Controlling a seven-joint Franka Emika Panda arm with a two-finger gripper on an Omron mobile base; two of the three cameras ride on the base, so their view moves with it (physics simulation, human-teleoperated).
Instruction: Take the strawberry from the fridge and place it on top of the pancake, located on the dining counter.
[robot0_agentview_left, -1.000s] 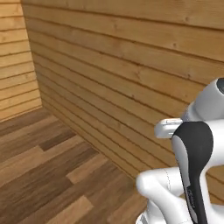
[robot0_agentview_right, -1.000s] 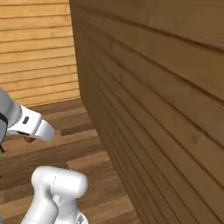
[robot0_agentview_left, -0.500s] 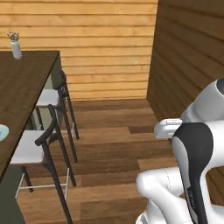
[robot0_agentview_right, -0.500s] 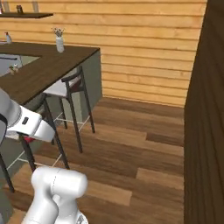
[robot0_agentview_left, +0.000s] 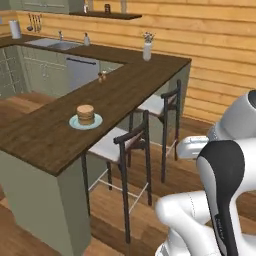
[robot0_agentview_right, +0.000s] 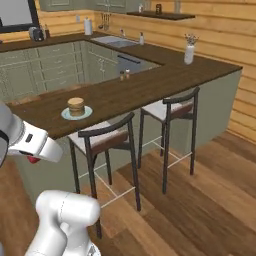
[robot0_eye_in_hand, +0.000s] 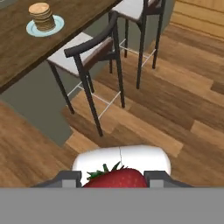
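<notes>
Clamped between the gripper (robot0_eye_in_hand: 113, 178) fingers, the strawberry (robot0_eye_in_hand: 114, 178) sits low in your hand view, red body and green leaves showing; a red speck at the gripper (robot0_agentview_right: 33, 159) in the right base view agrees. Treat it as light, soft and easily bruised, likely slick-skinned: your grip across its broad middle looks right, so do not squeeze harder. The pancake (robot0_agentview_left: 85, 114) stack stands on its plate (robot0_agentview_left: 76, 123) on the dining counter (robot0_agentview_left: 120, 90), well apart from the hand and close to the counter's near edge. Two dark stools (robot0_agentview_left: 131, 145) stand tucked along that edge between you and the plate; expect their backs to obstruct a low approach. Small shakers (robot0_agentview_left: 101, 76) and a vase (robot0_agentview_left: 147, 49) stand farther along, clear of the stack. Come in from above.
</notes>
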